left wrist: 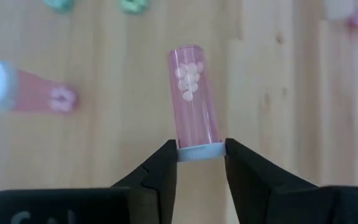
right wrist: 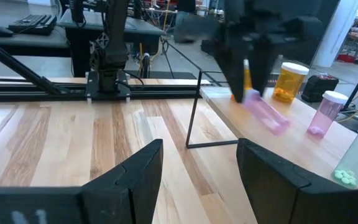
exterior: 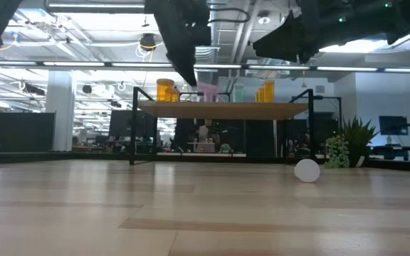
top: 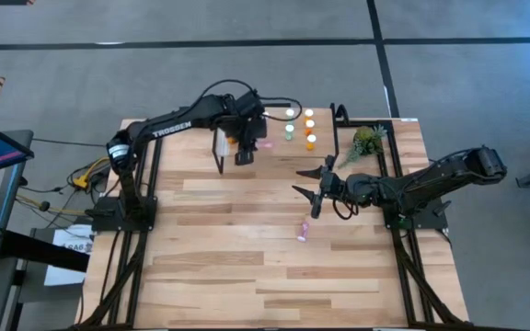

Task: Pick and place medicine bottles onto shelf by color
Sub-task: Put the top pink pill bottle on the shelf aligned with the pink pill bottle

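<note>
Light-wood planks of the table [top: 247,276] run under both arms. At the far edge, the left gripper [left wrist: 199,163] hangs over the shelf [exterior: 226,110], jaws pinched on a pink bottle's [left wrist: 194,99] white cap. Mid-table, the right gripper [top: 313,190] waits spread wide, empty, another pink bottle [top: 302,231] lying beside it.

a standing pink bottle [left wrist: 17,93] is blurred and cut off at the frame edge.

An open-plan lab: ceiling pipes [exterior: 226,32], strip lights [exterior: 84,65], desks with monitors [exterior: 393,126].
</note>
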Robot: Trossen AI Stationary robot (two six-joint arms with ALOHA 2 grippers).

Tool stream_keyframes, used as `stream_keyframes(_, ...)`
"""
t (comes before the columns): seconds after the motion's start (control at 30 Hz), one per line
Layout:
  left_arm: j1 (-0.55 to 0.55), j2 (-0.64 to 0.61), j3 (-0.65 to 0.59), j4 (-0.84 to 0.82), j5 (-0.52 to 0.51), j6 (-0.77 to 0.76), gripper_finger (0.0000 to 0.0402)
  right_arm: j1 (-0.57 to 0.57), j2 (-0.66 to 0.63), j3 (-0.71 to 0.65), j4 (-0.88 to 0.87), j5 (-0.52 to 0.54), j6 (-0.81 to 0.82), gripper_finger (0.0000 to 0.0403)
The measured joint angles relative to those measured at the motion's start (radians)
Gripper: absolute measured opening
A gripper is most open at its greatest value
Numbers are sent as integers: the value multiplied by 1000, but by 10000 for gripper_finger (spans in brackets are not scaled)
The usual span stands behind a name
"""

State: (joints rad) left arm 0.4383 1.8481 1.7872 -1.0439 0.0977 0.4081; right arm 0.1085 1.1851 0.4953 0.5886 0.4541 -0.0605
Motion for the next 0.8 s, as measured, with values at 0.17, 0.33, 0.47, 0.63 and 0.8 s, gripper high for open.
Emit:
stream_keyframes(0.17, -76, -1, 59, -109, 1, -3, 103, 0, 0, 0, 2, 0, 0, 228)
stream_keyframes(0.33, -172, -2, 105, -158, 3, 4, 103, 0, 0, 0, 2, -7, 13, 228)
stream_keyframes(0.47, -246, -2, 125, -169, 8, 29, 103, 0, 0, 0, 2, -37, 20, 228)
stream_keyframes(0.63, -318, -2, 131, -158, 11, 41, 103, 0, 0, 0, 9, -93, 57, 228)
stream_keyframes(0.8, -356, -2, 131, -140, -4, 41, 103, -1, 0, 0, 31, -125, 59, 228)
